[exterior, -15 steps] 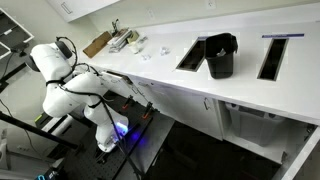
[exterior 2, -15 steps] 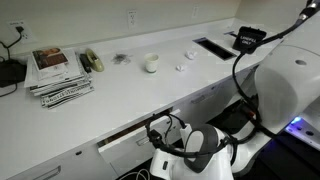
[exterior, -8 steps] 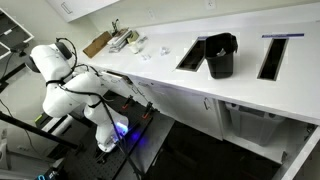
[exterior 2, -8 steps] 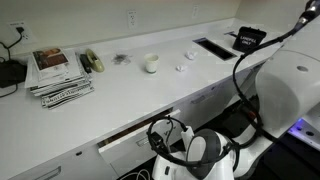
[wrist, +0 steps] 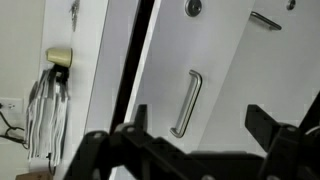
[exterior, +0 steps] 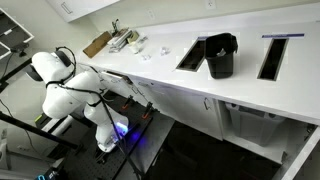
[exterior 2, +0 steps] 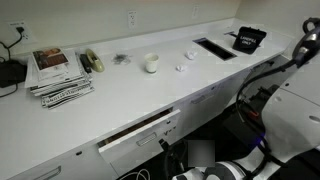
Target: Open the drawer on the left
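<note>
The white seven-joint arm (exterior: pixel 70 95) sits folded low. Its rounded upper link (exterior: pixel 50 66) is raised, and black cables (exterior: pixel 85 92) loop along the segments. In an exterior view the arm's white housing (exterior 2: pixel 300 100) occupies the right edge, and a lower link (exterior 2: pixel 225 172) appears blurred. In the wrist view the black two-finger gripper (wrist: pixel 197 130) has its jaws spread wide apart.

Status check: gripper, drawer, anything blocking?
Gripper open, empty. Drawer partly out, not fully open. Nothing seen blocking its path.
</note>
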You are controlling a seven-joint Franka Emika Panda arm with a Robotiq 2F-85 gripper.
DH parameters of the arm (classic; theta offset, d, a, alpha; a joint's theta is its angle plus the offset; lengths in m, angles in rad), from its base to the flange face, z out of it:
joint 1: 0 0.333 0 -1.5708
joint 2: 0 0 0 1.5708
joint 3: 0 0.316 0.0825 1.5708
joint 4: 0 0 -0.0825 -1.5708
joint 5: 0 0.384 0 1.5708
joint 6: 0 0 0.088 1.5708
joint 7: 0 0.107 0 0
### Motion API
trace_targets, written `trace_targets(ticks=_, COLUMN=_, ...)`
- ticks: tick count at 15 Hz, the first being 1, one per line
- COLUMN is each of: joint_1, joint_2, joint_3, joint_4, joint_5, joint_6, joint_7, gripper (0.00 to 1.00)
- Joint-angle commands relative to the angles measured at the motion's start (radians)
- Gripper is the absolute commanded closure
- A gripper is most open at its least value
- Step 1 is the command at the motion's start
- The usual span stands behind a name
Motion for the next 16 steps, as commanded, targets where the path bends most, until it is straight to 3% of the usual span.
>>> trace_targets(ticks=1, joint_1=0.028, joint_2=0.066, joint_3=-0.033, joint_4=0.038, joint_5=-0.083, joint_6=-0.076, joint_7=0.064, gripper=0.00)
trace_targets(ticks=7, joint_1=-0.018, joint_2=0.180, joint_3=-0.046, joint_4=0.123, joint_5=-0.208, joint_6=-0.074, joint_7=0.129, gripper=0.00)
trace_targets(ticks=12, joint_1=-0.031, joint_2=0.279, joint_3=-0.043, joint_4=0.250, joint_5=-0.249, joint_6=-0.107, joint_7=0.178, gripper=0.00)
trace_targets(ticks=13, joint_1=-0.049, joint_2=0.230, joint_3=-0.029, joint_4=0.179, joint_5=-0.246, joint_6=-0.077, joint_7=0.145, gripper=0.00)
trace_targets(ticks=16, joint_1=-0.050, joint_2=0.245, joint_3=-0.027, joint_4=0.191, joint_5=-0.246, joint_6=-0.078, joint_7=0.147, gripper=0.00)
